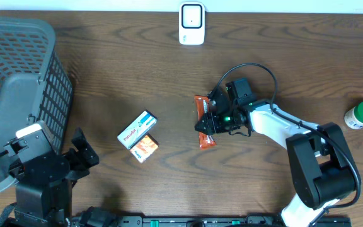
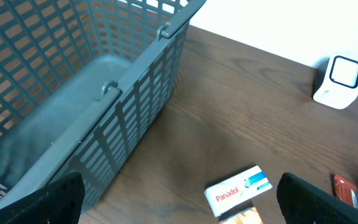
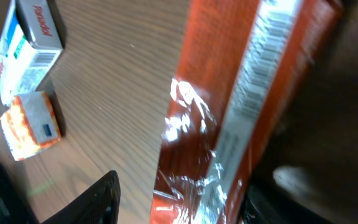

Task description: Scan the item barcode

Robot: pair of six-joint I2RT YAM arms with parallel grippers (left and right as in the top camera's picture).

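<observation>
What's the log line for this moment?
phase: pick | right gripper: open, straddling orange foil snack packet | left gripper: open, empty | white barcode scanner: untouched

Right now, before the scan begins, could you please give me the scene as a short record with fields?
scanner: white, far side, centre
packet: orange-red, lying flat, not lifted
right hand: over the packet, fingers either side, one finger not touching it
left hand: open, empty, beside the basket
basket: grey, far left
other items: Panadol box and small orange box side by side; green-capped bottle far right
</observation>
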